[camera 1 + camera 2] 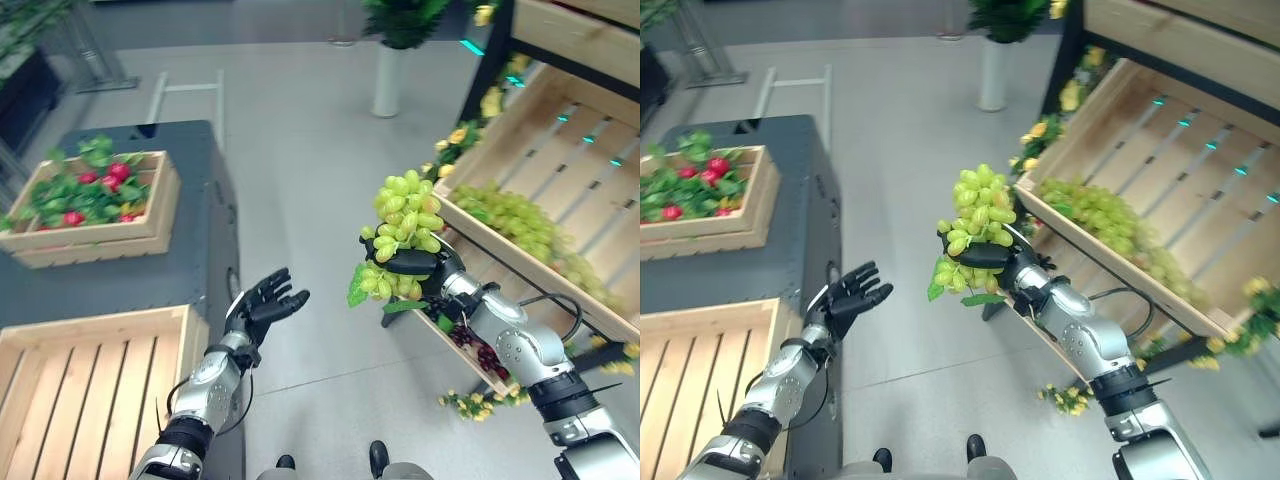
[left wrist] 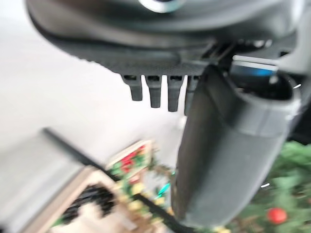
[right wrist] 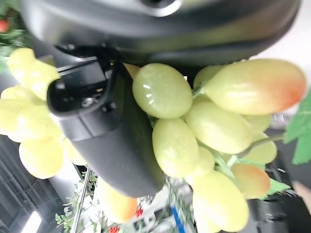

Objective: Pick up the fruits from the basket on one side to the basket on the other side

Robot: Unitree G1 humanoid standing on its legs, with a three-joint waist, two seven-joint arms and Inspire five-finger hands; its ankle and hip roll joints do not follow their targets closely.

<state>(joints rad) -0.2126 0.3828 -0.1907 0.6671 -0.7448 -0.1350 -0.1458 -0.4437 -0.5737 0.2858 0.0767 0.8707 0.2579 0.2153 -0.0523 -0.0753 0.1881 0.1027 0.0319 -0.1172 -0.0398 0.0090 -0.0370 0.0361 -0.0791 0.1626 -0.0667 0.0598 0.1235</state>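
Observation:
My right hand (image 1: 418, 262) is shut on a bunch of green grapes (image 1: 404, 217) and holds it in the air over the floor, between the two sides. The grapes (image 3: 194, 131) press against the thumb (image 3: 116, 141) in the right wrist view. More green grapes (image 1: 520, 225) lie in the slanted wooden crate (image 1: 560, 150) on the right. An empty slatted wooden crate (image 1: 90, 390) sits at lower left. My left hand (image 1: 262, 303) is open, fingers spread, raised just right of that crate's corner and well left of the held bunch.
A wooden crate of red fruit and leaves (image 1: 90, 195) rests on the dark grey table (image 1: 190, 250) at left. Dark grapes (image 1: 475, 350) lie on the lower shelf at right, with yellow flowers (image 1: 475, 402) around the rack. A white planter (image 1: 388, 75) stands far back.

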